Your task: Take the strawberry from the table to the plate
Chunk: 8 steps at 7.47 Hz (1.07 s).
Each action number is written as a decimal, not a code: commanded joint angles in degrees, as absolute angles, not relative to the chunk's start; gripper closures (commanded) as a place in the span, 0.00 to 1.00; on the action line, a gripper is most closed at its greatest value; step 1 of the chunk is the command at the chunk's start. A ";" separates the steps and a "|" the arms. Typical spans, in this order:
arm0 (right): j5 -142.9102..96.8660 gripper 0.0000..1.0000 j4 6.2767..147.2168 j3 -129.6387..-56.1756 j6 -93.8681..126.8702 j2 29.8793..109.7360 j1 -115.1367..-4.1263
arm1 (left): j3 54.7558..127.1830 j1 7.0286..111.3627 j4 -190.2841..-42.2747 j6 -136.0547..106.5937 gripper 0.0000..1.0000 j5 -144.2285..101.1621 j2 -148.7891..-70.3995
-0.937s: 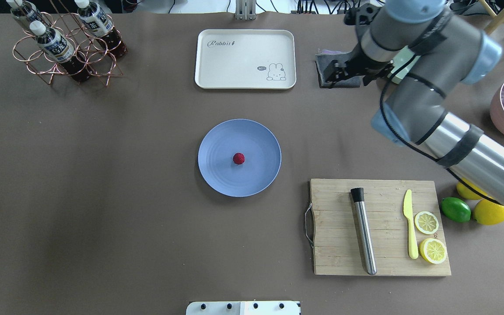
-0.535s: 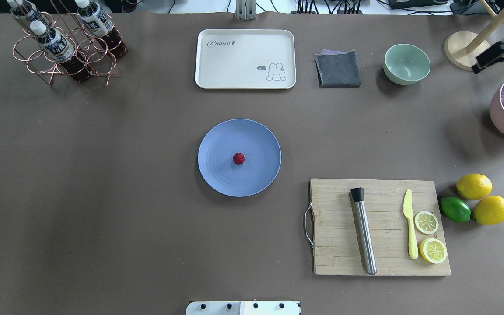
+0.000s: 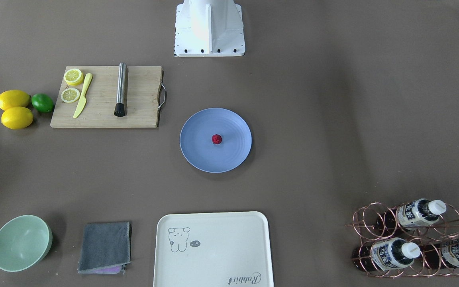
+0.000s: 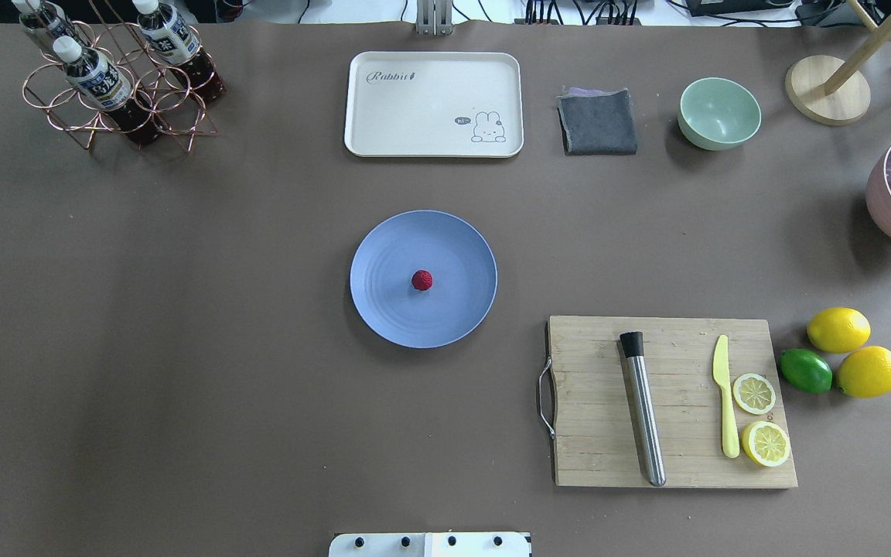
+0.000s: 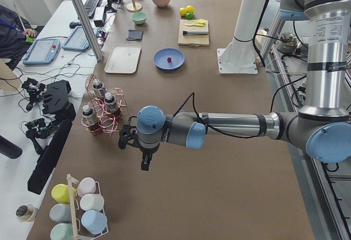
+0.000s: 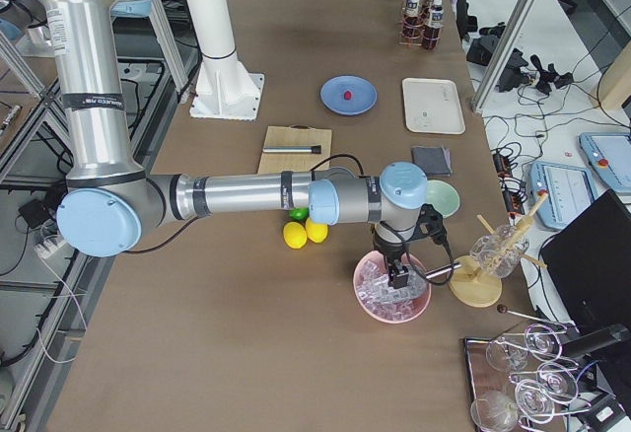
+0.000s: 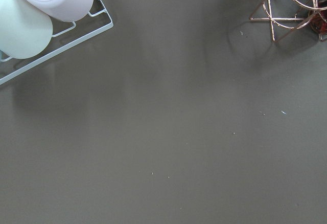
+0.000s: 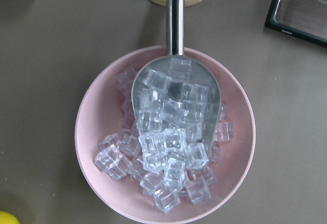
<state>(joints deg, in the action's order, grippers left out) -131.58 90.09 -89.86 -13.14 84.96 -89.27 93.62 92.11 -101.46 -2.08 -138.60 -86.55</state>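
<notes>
Fingers of both arms show only in the side views, so I cannot tell whether the left arm's fingers (image 5: pixel 144 163) or the right arm's fingers (image 6: pixel 399 276) are released or clenched. The left ones hang over bare grey-brown bench (image 4: pixel 182 348) near the copper wire bottle rack (image 5: pixel 101 111). The right ones hang above the pink bowl of clear ice cubes (image 8: pixel 92 132).

Just under a second ago the right arm lay across the overhead view's far right corner, hiding the pale green bowl (image 4: pixel 719 113). Half a second ago only its dark tip showed at that edge. Now it has left that view.

The tiny red bumpy strawberry (image 4: pixel 421 280) has not moved. It sits near the middle of the round periwinkle-blue plate (image 4: pixel 384 255), well in from the rim.

The plate stands mid-bench with open surface all round, widest on the robot's left. The wooden cutting board (image 4: pixel 592 402) is the nearest neighbour.

The cream rectangular tray (image 4: pixel 414 108) reads "Rabbit" beside a rabbit drawing. The bottle labels are too small to read.
</notes>
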 commanded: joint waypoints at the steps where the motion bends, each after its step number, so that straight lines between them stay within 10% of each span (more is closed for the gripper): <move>1: -131.48 0.00 90.00 -89.65 -13.97 86.66 -89.82 | 91.60 92.02 -101.43 -2.46 0.02 -138.34 -85.96; 8: -131.92 0.00 89.47 -89.74 -13.89 88.42 -89.82 | 89.65 93.52 -100.46 -2.55 0.02 -138.08 -84.73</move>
